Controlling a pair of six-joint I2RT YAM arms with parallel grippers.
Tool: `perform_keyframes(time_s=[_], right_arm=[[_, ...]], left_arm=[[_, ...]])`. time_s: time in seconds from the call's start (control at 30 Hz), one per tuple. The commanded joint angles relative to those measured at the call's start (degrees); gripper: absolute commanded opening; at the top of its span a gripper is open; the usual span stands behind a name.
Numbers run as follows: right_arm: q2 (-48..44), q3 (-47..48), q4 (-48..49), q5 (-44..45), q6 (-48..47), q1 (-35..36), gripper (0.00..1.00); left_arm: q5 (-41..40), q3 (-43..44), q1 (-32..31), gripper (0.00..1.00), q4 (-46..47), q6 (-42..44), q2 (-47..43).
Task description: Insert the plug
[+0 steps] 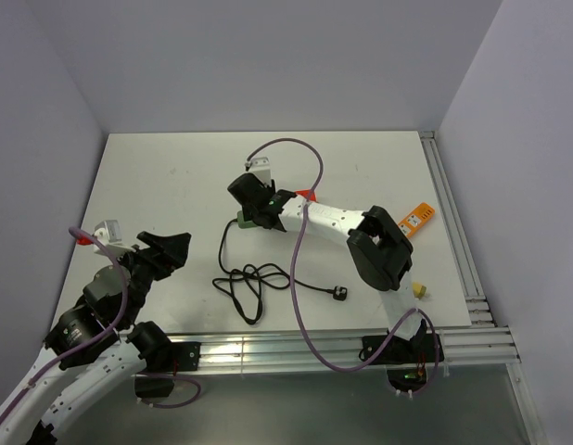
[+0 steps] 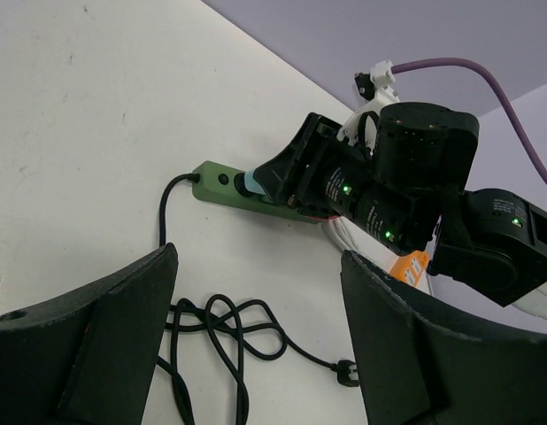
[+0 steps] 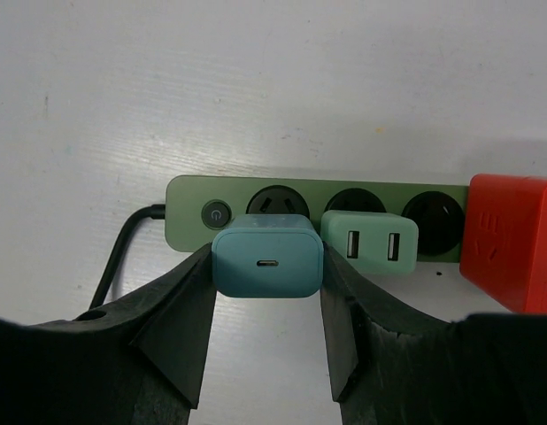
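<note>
Right hand (image 3: 268,270) grips teal plug (image 3: 268,251); mint adapter (image 3: 371,246) sits just beside.

The power strip (image 3: 313,197) is lying mid-surface (image 1: 157,176), the charger (image 3: 267,257) sitting at its end socket. Its cord (image 1: 245,275) is trailing toward the near edge, and a small block (image 1: 419,290) is resting by the right edge.

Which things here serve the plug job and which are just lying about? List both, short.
In the job: blue charger, gripped by the right fingers; green power strip.
Lying about: mint USB adapter in the strip; red block at its end; orange object; yellow block.
</note>
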Motion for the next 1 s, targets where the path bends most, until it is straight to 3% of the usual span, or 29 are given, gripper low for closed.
perform_keyframes(time_s=[0.0,0.67,0.97], right_arm=[[1.02,3.83,0.12,3.02,-0.67,-0.14,0.0],[3.83,4.45,-3.4,3.9,0.65,-0.4,0.0],[5.95,6.65,-5.51,8.21,-1.02,-0.31,0.0]], left_arm=[[-0.1,0.4,0.09,0.79,0.6,0.34,-0.25],[-0.28,-0.04,0.09,0.79,-0.02,0.07,-1.4],[-0.54,0.13,0.09,0.79,-0.46,0.07,-1.66]])
